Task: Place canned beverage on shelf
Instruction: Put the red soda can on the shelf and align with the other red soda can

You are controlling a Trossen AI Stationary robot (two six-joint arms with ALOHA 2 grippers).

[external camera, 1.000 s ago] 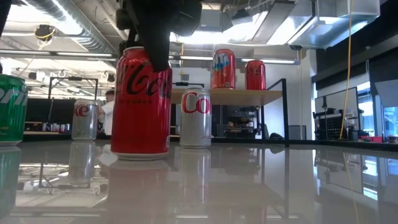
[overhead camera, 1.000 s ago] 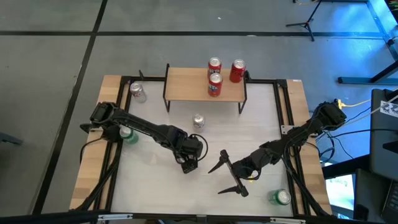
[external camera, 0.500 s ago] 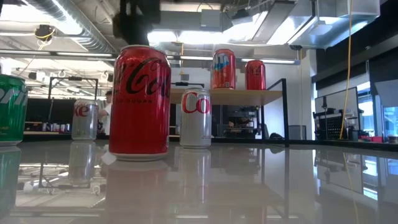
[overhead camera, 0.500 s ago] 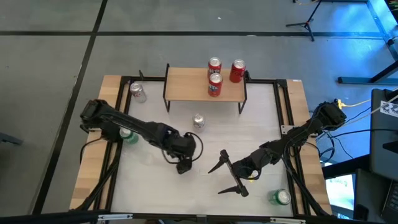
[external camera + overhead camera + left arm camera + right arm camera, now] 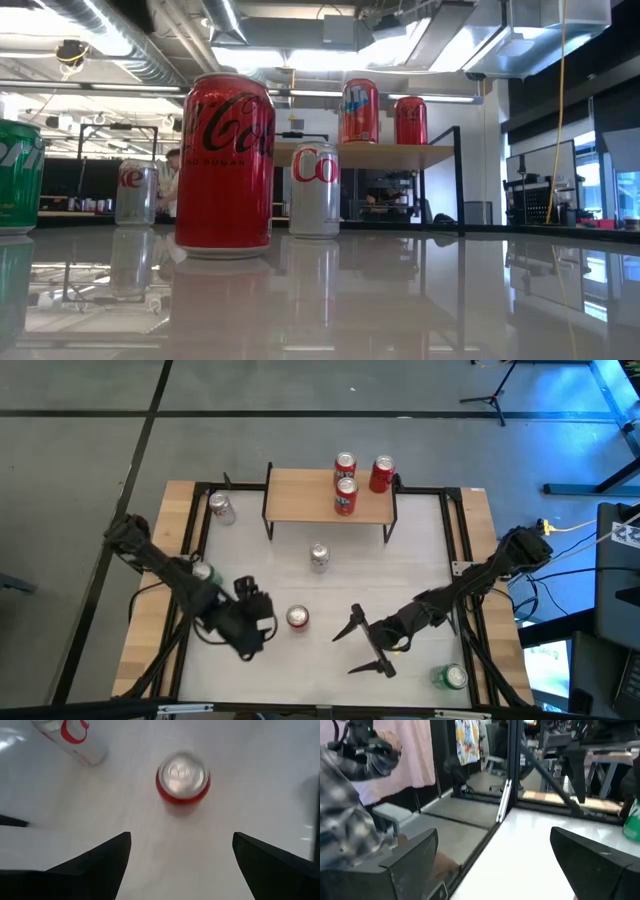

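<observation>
In the high view, a red can (image 5: 297, 618) is seen standing upright on the white table (image 5: 420, 550) at lower centre of the frame, free of both arms. The left gripper (image 5: 252, 622) is placed just to the left of it, apart from the can, with its fingers spread wide and nothing between them. In the left wrist view the same red can (image 5: 183, 782) is shown from above, silver lid up, lying beyond the two dark fingers (image 5: 95, 862) and centred on the gap between them without being touched.

The shelf (image 5: 300, 495) is found at upper centre of the high view, well apart from the red can on the table. Three cans are carried on its right-hand part: a blue-and-red can (image 5: 345, 497) nearest the front edge, and two red cans (image 5: 381, 474) behind it; whether the rearmost can stands fully on the wood top or at its edge cannot be told for certain from above.

A silver can (image 5: 319, 556) is seen between the shelf and the red can, another silver can (image 5: 221, 507) at the table's upper left, and a green can (image 5: 204, 573) beside the left arm. The right gripper (image 5: 358, 645) is held at lower centre-right, fingers wide apart and empty, with a second green can (image 5: 450, 677) near the lower right corner.
</observation>
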